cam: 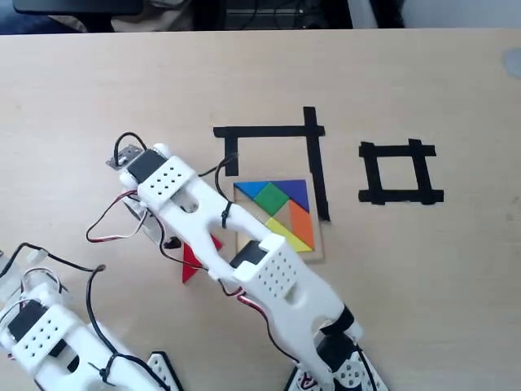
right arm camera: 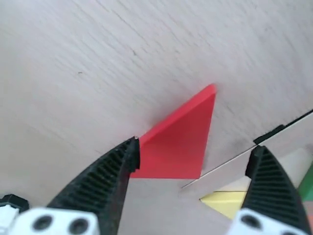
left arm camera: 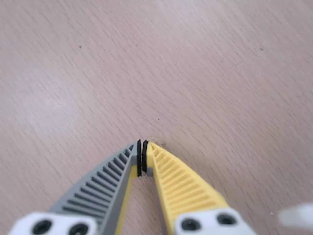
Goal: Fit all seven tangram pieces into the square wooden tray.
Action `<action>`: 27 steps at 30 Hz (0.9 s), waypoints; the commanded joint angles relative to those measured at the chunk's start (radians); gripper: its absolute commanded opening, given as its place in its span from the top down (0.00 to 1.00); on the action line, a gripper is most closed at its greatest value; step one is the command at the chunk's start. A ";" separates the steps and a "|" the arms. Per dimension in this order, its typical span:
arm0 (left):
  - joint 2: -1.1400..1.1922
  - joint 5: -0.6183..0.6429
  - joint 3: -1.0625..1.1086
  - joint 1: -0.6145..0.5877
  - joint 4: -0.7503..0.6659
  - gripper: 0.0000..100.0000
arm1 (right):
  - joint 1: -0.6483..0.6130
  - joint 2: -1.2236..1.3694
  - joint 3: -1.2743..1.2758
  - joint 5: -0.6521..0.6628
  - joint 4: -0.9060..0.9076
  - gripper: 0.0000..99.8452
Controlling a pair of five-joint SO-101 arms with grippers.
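Observation:
A red triangle (right arm camera: 178, 142) lies flat on the table between the fingers of my open right gripper (right arm camera: 195, 149). One fingertip (right arm camera: 133, 147) is at its edge; the other stands apart from it. From above, the red triangle (cam: 194, 259) peeks out from under the right arm, just left of the square wooden tray (cam: 319, 244). The tray holds blue (cam: 252, 191), green (cam: 273, 199), orange (cam: 302, 224) and yellow (cam: 285, 230) pieces. Its left part is hidden by the arm. My left gripper (left arm camera: 142, 152) is shut on nothing over bare table.
Black tape lines (cam: 277, 130) frame the tray, and a second tape square (cam: 399, 173) sits to its right. The left arm (cam: 41, 330) rests at the near left corner, with loose wires (cam: 106, 228) beside the right arm.

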 commanded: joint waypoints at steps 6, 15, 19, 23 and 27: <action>-0.012 -0.012 -0.001 0.010 -0.014 0.95 | 0.172 -0.440 -0.113 0.319 0.040 0.74; -0.012 -0.005 0.010 0.001 -0.012 0.95 | 0.746 -1.222 0.197 0.480 0.037 0.78; -0.012 -0.005 0.005 0.008 -0.012 0.95 | 0.984 -1.455 0.430 0.540 0.034 0.78; -0.012 -0.005 0.008 0.002 -0.012 0.95 | 1.125 -1.578 0.664 0.572 0.015 0.78; -0.012 -0.008 0.010 0.004 -0.012 0.95 | 1.152 -1.672 0.855 0.562 -0.061 0.78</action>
